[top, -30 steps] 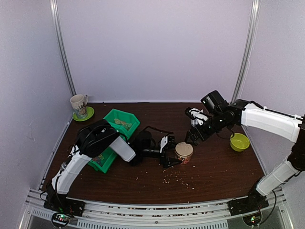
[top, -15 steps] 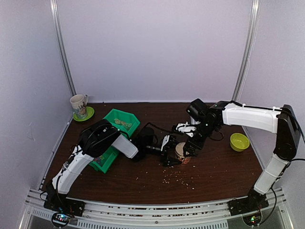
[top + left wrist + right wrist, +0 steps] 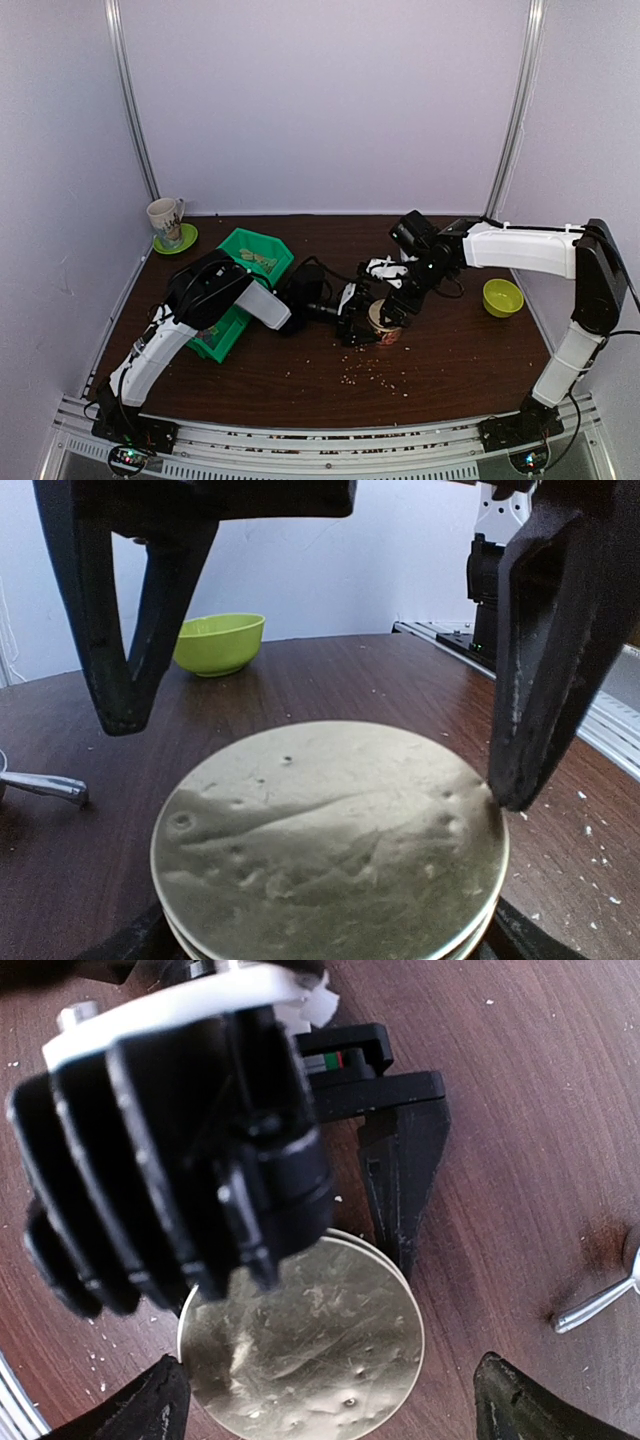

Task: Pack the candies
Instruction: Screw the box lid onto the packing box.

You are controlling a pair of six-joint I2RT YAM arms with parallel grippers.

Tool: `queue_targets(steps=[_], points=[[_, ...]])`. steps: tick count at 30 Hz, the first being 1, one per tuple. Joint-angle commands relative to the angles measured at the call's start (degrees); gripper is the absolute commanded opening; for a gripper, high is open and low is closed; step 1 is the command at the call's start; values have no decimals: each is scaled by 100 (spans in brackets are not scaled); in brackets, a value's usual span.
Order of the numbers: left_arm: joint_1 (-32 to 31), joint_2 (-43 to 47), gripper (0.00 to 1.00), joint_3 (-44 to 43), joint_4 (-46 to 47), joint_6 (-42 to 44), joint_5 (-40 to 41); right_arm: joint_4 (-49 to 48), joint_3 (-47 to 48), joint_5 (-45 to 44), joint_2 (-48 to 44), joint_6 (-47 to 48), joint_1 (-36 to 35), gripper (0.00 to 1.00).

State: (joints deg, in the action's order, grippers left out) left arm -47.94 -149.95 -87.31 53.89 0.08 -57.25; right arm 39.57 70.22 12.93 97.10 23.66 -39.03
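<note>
The candies (image 3: 258,261), as far as I can make them out, are the small tan and greenish bits lying at the far end of the green plastic bin (image 3: 262,236), too small to tell apart, and well apart from the action. The action is at mid-table, on the short round printed tub (image 3: 384,330) capped with a dimpled round gold lid (image 3: 330,840).

The left gripper (image 3: 352,322) comes in from the side, jaws wide open about the tub's body just below the lid, starting to close on it. From above, the right gripper (image 3: 308,765) hangs spread wide, its two dark fingers astride the lid, one tip touching the rim and the other standing off it.

Pale crumbs (image 3: 375,375) dot the dark wooden table (image 3: 470,350) in front, and a lime-green bowl (image 3: 218,642) sits off to the right.

This looks like lid work: with sweets outside, I'd say the tub is about to be opened. The right fingers must centre, close evenly on the rim, then turn or lift while the left holds firm.
</note>
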Motion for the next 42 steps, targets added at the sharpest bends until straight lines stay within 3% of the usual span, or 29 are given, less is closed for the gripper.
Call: queue_targets(steps=[1, 26, 42], points=[[119, -697, 87, 310, -1067, 326, 144, -128, -40, -20, 70, -104, -9, 100], [111, -655, 84, 445, -903, 187, 431, -127, -135, -272, 197, -493, -182, 100], [117, -581, 82, 580, -759, 142, 695, -250, -218, -168, 245, -846, -184, 89]])
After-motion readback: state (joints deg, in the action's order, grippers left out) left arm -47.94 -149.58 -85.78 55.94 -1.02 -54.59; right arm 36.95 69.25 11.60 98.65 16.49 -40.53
